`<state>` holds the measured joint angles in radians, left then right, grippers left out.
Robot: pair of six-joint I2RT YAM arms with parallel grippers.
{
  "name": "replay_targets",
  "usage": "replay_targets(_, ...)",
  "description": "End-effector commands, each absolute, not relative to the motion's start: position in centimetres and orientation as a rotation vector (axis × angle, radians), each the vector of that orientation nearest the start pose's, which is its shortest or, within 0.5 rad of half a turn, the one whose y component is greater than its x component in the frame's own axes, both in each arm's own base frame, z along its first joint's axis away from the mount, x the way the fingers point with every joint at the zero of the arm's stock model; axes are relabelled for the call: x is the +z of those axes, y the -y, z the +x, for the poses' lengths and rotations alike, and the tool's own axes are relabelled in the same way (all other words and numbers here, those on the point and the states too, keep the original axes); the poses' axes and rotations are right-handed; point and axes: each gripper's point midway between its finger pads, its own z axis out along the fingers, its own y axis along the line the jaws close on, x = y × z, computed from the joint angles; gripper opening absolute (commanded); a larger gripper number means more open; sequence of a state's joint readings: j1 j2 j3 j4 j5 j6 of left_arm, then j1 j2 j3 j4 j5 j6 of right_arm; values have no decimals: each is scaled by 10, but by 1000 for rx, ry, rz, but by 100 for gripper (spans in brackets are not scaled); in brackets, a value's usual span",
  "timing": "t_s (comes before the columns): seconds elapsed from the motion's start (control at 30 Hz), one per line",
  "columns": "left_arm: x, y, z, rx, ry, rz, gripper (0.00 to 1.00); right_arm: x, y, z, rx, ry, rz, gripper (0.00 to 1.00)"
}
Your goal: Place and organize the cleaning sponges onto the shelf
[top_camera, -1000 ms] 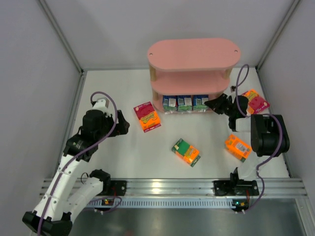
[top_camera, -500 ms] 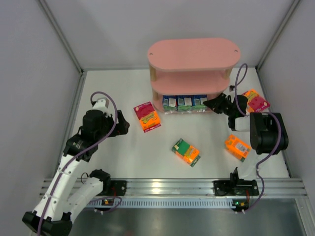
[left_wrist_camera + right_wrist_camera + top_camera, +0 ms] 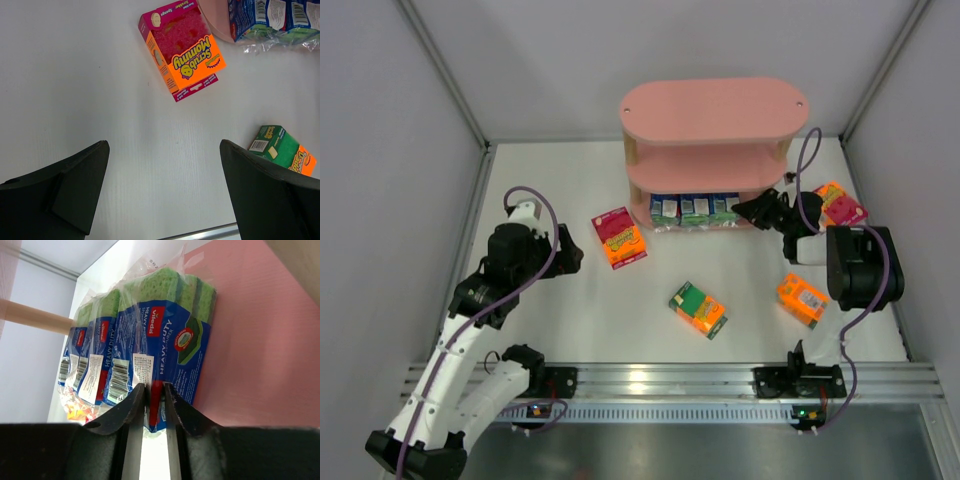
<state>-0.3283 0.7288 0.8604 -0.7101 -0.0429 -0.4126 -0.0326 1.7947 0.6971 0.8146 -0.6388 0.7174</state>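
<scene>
The pink shelf (image 3: pixel 713 110) stands at the back of the table. Three blue/green-and-white sponge packs (image 3: pixel 695 210) stand in a row on its bottom board (image 3: pixel 250 340). My right gripper (image 3: pixel 745 211) is at the right end of that row. In the right wrist view it (image 3: pixel 155 390) is shut on the wrapper edge of the nearest pack (image 3: pixel 175 335). My left gripper (image 3: pixel 572 256) is open and empty, as the left wrist view (image 3: pixel 165 185) shows. It hovers left of an orange-and-magenta pack (image 3: pixel 619 237), which also shows in the left wrist view (image 3: pixel 185 50).
A green-and-orange pack (image 3: pixel 698 308) lies mid-table and shows in the left wrist view (image 3: pixel 282 150). An orange pack (image 3: pixel 804 299) lies by the right arm. A magenta-and-orange pack (image 3: pixel 840 205) lies right of the shelf. A wooden post (image 3: pixel 35 317) stands behind the row.
My right arm has shifted slightly back toward the shelf, its gripper staying at the row's right end. The left arm and the loose packs have not moved.
</scene>
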Motion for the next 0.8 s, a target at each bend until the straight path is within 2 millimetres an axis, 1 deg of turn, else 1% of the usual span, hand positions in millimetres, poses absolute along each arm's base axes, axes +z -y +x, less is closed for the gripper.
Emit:
replay_targets(0.0,230,90,238,-402,-2099,-114,98,125,-117,446,1051,-1798,142,23)
replay_targets(0.33,227,90,237,-405,-2105,-119,98,132,-112,444,1020,-1781,137,37)
replay_targets(0.47,227,89,236,-404,-2102,-120,98,141,-106,442,1003,-1761,141,43)
replay_targets(0.6,229,89,234,-409,-2094,-121,98,148,-97,440,986,-1736,147,52)
replay_targets(0.77,229,90,234,-415,-2093,-122,98,160,-94,437,999,-1697,127,59)
